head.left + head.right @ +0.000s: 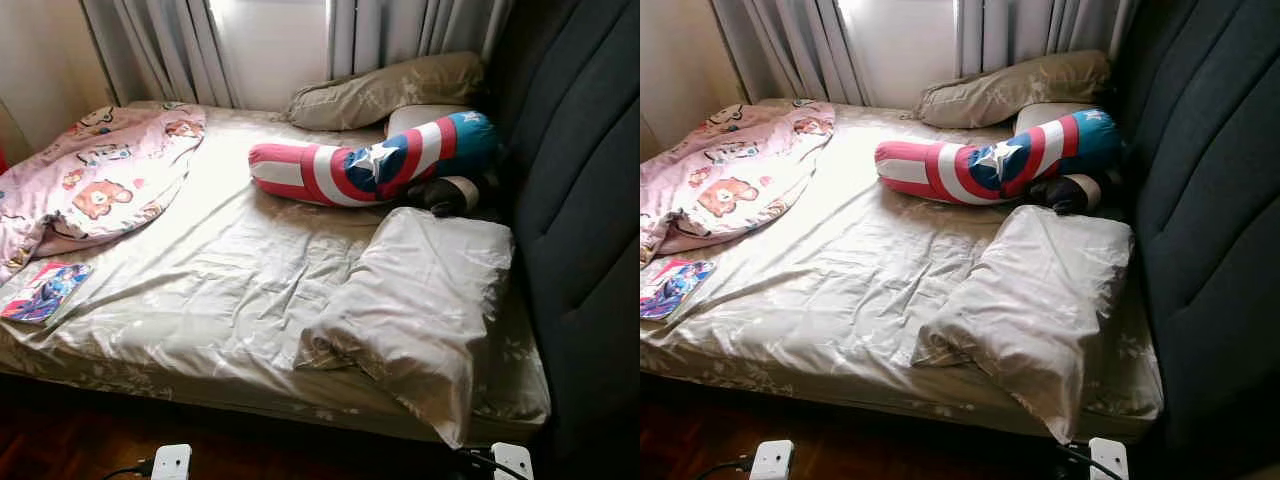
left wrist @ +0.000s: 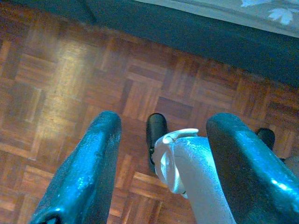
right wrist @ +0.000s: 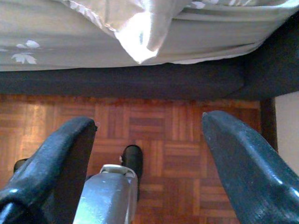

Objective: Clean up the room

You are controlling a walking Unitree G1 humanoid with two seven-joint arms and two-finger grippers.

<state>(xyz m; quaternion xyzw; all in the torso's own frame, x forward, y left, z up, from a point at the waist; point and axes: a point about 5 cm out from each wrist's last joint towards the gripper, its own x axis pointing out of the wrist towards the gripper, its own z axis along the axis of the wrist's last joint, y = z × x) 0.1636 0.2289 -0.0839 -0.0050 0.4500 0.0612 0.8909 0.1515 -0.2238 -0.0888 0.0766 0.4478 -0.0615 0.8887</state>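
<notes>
Bed (image 1: 230, 300): low, dressed in a creased beige floral sheet, set against a dark blue padded headboard (image 1: 585, 200) on the robot's right, with grey curtains (image 1: 170, 45) and a bright window behind the far edge

Cream pillow (image 1: 420, 300): lies near the headboard at the near right of the bed, one corner hanging over the mattress edge; that corner also shows in the right wrist view (image 3: 140, 28)

Bolster cushion (image 1: 375, 165): long, striped red, white and blue with a white star, lying across the bed beyond the cream pillow, its blue end against the headboard

Beige pillow (image 1: 390, 90): at the far side by the curtains, behind the bolster

Small dark and white soft item (image 1: 455, 193): tucked between the bolster and the headboard; kind cannot be told

Pink blanket (image 1: 95, 180): cartoon bear print, bunched over the far left corner of the bed

Colourful booklet (image 1: 42, 292): flat on the sheet at the near left edge, just beside the blanket's hem

Parquet floor (image 2: 93, 79): reddish brown wood, below the bed's dark base

Left end effector (image 2: 163, 168): hangs low over the floor beside the bed, fingers spread, holding nothing

Right end effector (image 3: 149, 168): hangs over the floor beside the overhanging pillow corner, fingers spread wide, holding nothing
</notes>
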